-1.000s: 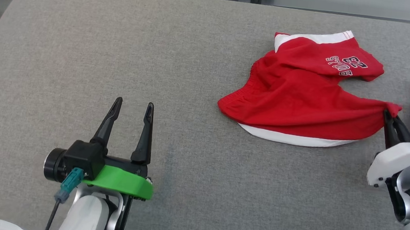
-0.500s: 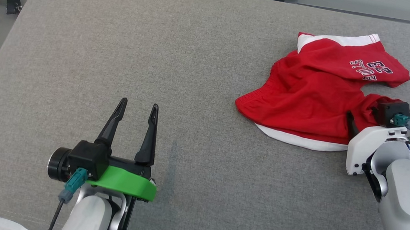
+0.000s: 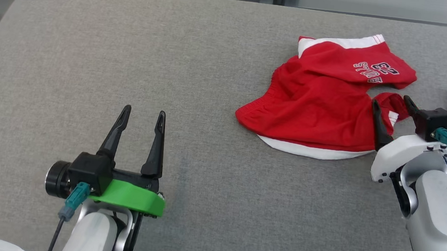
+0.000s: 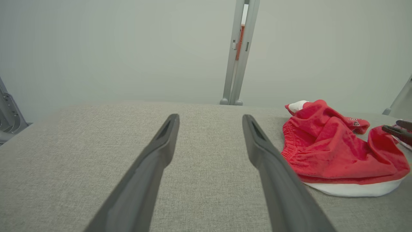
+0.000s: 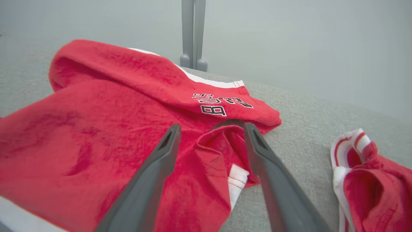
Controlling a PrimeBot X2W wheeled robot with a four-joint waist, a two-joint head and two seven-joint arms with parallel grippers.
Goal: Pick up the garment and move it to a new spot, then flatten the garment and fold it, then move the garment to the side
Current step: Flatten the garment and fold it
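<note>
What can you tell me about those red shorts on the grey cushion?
The red shorts are soft, knit-looking cloth with white bands along two edges, a gathered elastic waist and dark lettering on one leg. They lie crumpled and folded over themselves on the right of the grey cushion. One bunched corner sits between the open fingers of the right claw, not pinched.

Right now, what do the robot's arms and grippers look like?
The left gripper and right gripper each have two long, dark, tapered fingers and a black camera block with a teal connector and black cable. The left has a green bracket, the right a white housing. Forearms are pale silver-grey.
</note>
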